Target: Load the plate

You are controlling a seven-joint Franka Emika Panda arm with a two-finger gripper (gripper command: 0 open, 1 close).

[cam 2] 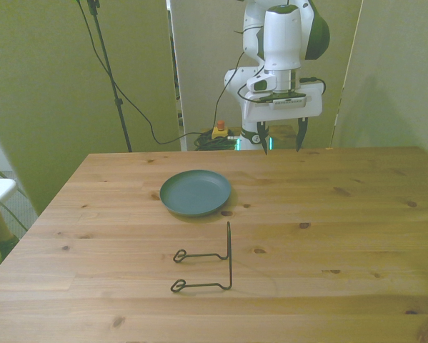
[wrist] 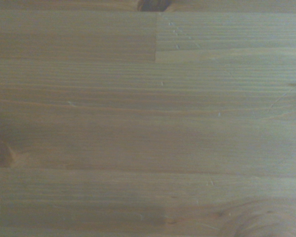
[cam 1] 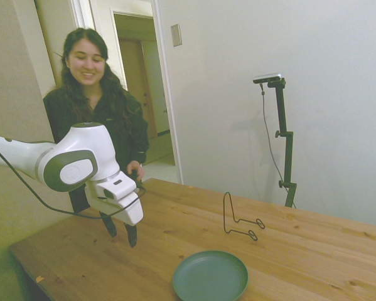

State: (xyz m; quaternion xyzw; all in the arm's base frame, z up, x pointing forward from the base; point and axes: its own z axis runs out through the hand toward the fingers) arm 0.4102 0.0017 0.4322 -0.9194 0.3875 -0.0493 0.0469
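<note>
Rm: pale plain walls, open white-framed doorway w/ lit hallway behind, wall switch plate, wooden table.

Plate: plain matte teal-green, no marking. Bench: light wood planks, streaked grain, dark knots. Wire rack: black. Arm: white shell, grey joint cap; fingers dark. Person: dark jacket.
</note>
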